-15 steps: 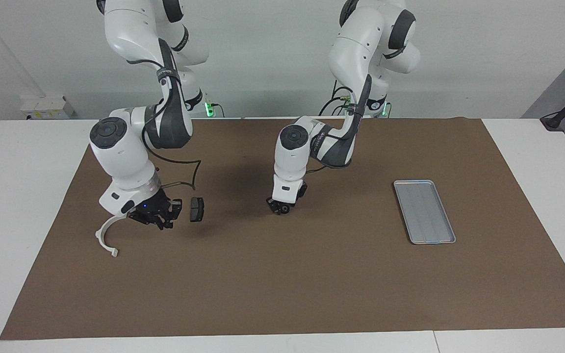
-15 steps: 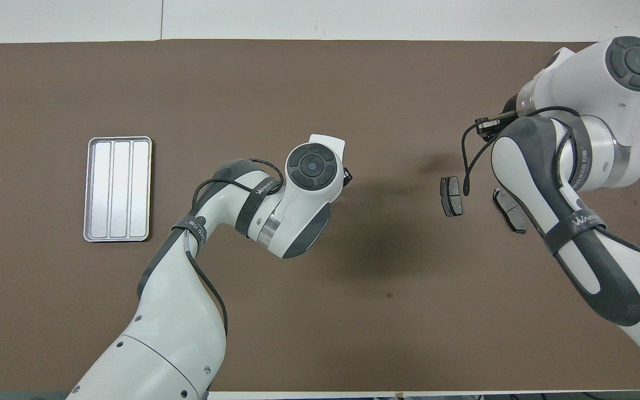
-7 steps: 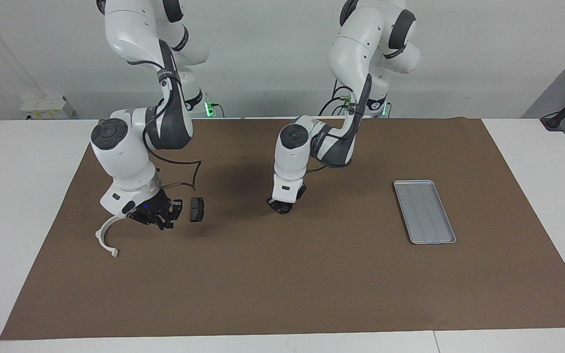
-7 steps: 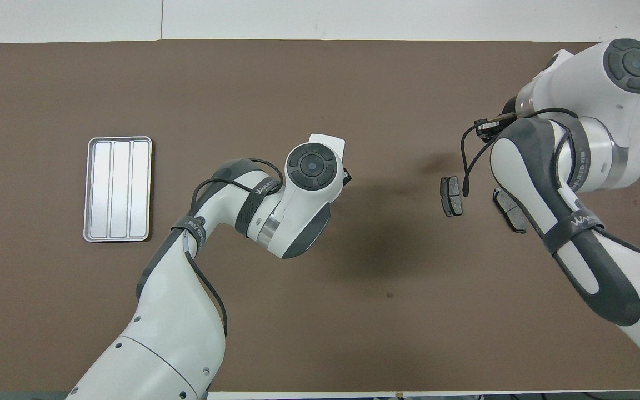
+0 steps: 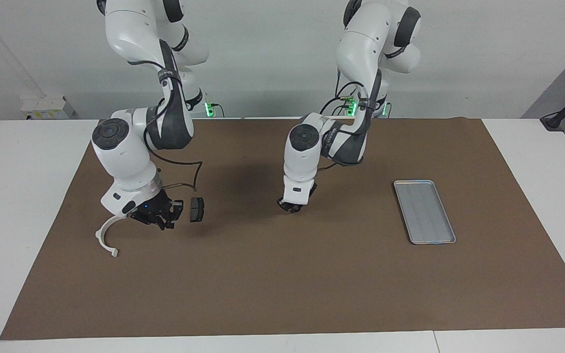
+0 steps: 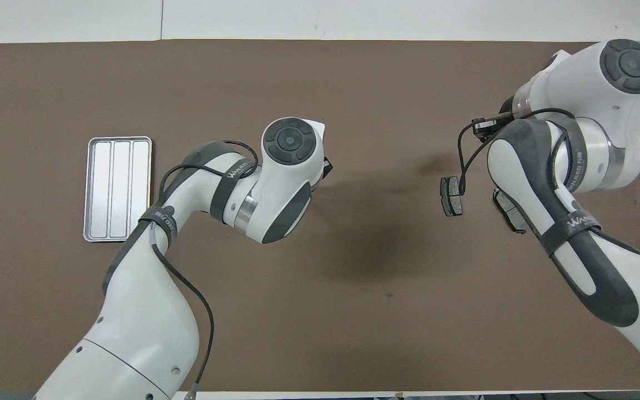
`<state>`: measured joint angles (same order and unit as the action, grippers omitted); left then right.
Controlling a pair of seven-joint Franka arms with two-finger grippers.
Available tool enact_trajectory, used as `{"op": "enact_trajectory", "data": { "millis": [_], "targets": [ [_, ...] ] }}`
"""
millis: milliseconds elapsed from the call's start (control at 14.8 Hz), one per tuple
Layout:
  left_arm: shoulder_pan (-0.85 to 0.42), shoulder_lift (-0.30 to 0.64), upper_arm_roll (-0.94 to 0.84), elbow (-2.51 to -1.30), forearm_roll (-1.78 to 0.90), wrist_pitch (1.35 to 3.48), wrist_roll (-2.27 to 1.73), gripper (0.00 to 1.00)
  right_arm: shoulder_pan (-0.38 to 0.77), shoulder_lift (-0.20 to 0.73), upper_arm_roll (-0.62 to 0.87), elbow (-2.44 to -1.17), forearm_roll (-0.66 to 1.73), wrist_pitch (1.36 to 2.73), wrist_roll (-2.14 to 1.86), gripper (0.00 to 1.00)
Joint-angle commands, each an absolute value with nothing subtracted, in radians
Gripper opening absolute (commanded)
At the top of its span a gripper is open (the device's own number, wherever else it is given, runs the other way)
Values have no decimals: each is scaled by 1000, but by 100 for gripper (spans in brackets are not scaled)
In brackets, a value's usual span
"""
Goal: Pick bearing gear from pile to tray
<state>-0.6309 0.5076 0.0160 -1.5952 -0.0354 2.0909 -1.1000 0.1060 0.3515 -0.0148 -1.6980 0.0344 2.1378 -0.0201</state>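
My left gripper [image 5: 292,207] hangs low over the middle of the mat, shut on a small dark round piece that I take for the bearing gear. In the overhead view its wrist hides the fingertips. The silver tray [image 5: 424,212] [image 6: 118,189] lies toward the left arm's end of the table with nothing in it. The pile lies toward the right arm's end: a white half-ring bracket [image 5: 105,239] and two dark brake pads [image 6: 451,196] [image 6: 511,212]. My right gripper [image 5: 161,216] is shut, well above the pile beside one brake pad [image 5: 196,209].
A brown mat [image 5: 282,284] covers the table, with white tabletop [image 5: 17,196] showing past both of its ends. The right arm's forearm [image 6: 553,183] hides part of the pile from above.
The left gripper has closed, and its arm has carried it a short way toward the tray's end of the table. The right arm has hardly moved.
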Motion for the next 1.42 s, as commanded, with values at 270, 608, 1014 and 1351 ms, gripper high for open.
{"op": "enact_trajectory", "data": {
  "millis": [270, 608, 1014, 1351],
  "targets": [
    [-363, 224, 9, -1837, -31, 2028, -645, 0, 279, 328, -9, -1717, 52, 2170, 330, 0],
    [-201, 184, 11, -1923, -32, 2032, -266, 0, 504, 369, -9, -1700, -40, 2209, 720, 0],
    [-23, 123, 9, -2147, -32, 2250, -29, 0, 626, 480, -11, -1681, -75, 2290, 893, 0],
    [-29, 126, 9, -2180, -32, 2283, -43, 0, 627, 503, -9, -1681, -80, 2325, 897, 0]
  ]
}}
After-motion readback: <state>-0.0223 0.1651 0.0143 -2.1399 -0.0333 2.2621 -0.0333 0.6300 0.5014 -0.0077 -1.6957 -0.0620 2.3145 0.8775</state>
